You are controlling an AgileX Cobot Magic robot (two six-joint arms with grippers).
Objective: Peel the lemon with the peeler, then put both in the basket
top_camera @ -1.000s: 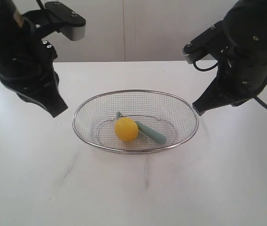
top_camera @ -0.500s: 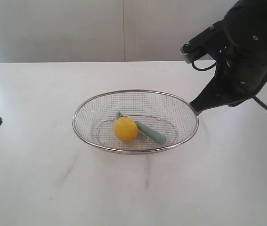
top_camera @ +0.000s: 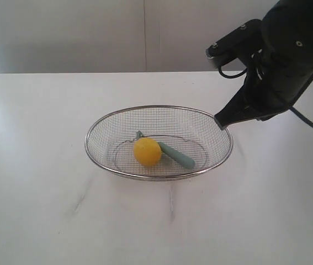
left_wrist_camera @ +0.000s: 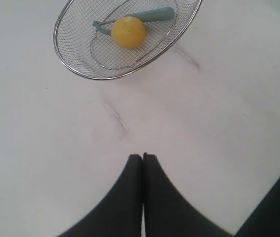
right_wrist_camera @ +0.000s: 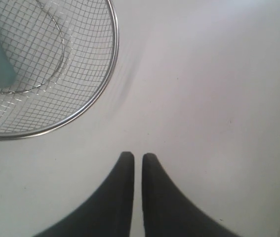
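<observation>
Lemon (top_camera: 147, 151) and peeler (top_camera: 177, 155) inside basket (top_camera: 156, 106)

basket (top_camera: 159, 107): shiny silver metal wire mesh, thick rim
lemon (top_camera: 147, 152): smooth yellow skin
peeler (top_camera: 176, 155): matt teal plastic handle
tabletop (top_camera: 46, 193): smooth white

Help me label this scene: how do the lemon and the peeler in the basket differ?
The lemon is bright yellow; the peeler is pale teal. The lemon is nearly round; the peeler is long and thin. The lemon shows whole, while part of the peeler is hidden behind the lemon. Both lie on the bottom of the basket.
</observation>
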